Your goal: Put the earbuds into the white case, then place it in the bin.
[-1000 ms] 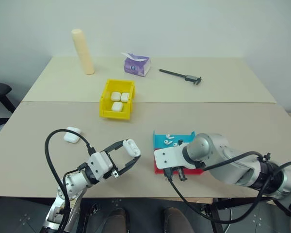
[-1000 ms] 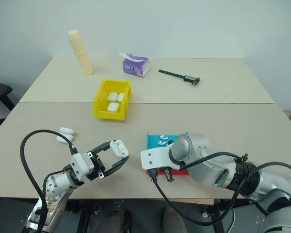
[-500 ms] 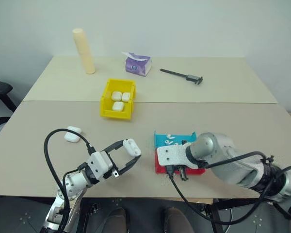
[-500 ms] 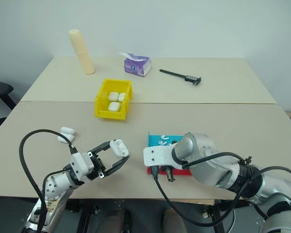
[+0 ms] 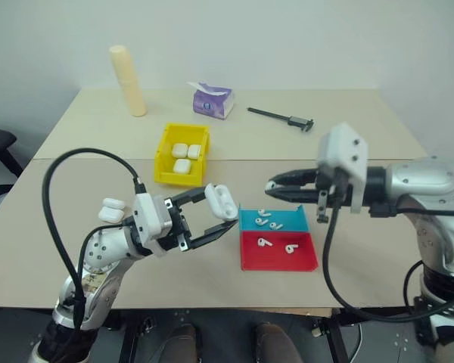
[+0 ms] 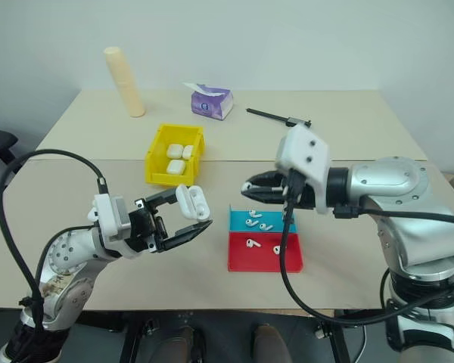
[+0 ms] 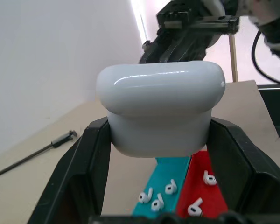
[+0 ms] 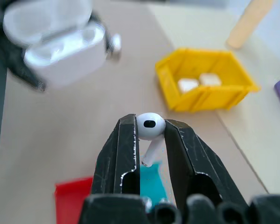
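Note:
My left gripper (image 5: 221,209) is shut on the white case (image 5: 219,198), held above the table with its lid open (image 8: 60,46). My right gripper (image 5: 271,184) is shut on one earbud (image 8: 150,127), its head up between the fingertips. It points level toward the case, a short gap away, above the tray. Several more earbuds (image 5: 275,225) lie in the teal-and-red tray (image 5: 278,259). The yellow bin (image 5: 163,147) stands behind the left gripper with three white cases inside.
Two more white cases (image 5: 111,209) lie on the table by my left arm. At the back stand a cream cylinder (image 5: 129,80), a purple tissue pack (image 5: 213,99) and a black caliper (image 5: 281,117).
Both arms have risen. The right gripper lifted off the tray and turned level, pointing at the case with an earbud in it. The left gripper raised the open case toward it.

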### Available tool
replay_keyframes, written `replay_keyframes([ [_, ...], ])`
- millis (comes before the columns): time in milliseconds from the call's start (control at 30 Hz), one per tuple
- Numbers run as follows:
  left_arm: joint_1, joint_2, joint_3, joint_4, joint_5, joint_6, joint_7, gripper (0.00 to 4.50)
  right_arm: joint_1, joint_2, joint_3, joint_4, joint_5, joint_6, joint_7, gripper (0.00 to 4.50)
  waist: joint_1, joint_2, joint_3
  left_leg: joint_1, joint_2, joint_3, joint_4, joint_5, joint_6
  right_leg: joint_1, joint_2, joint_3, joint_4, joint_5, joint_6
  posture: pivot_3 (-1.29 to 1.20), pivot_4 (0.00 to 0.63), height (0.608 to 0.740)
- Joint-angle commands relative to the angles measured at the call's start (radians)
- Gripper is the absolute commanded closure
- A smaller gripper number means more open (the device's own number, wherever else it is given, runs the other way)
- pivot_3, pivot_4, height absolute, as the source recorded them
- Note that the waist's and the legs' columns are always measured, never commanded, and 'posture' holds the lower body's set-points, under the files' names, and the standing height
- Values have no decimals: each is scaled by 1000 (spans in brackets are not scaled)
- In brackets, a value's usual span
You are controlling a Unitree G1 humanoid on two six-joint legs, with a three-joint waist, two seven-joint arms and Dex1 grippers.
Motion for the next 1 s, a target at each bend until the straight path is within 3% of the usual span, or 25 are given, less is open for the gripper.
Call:
replay_keyframes([
  [33, -46, -2, 19, -14, -61, 33, -12, 1705, 8, 80, -50, 9, 72, -171, -20, 3889, 3, 0, 0, -1, 0, 0, 0, 0, 0, -1, 0, 0, 0, 0, 0, 0, 150, 740],
  [300, -95, 31, 30, -46, -140, 143, -58, 1705, 93, 247, -49, 83, 183, -543, 49, 3889, 5, 0, 0, -1, 0, 0, 0, 0, 0, 0, 0, 0, 0, 0, 1, 0, 150, 740],
  [1000, -137, 40, 49, -38, -153, 179, -106, 1705, 134, 281, 138, 213, 198, -791, 143, 3889, 6, 0, 0, 1, 0, 1, 0, 0, 0, 0, 0, 0, 0, 0, 1, 0, 150, 740],
])
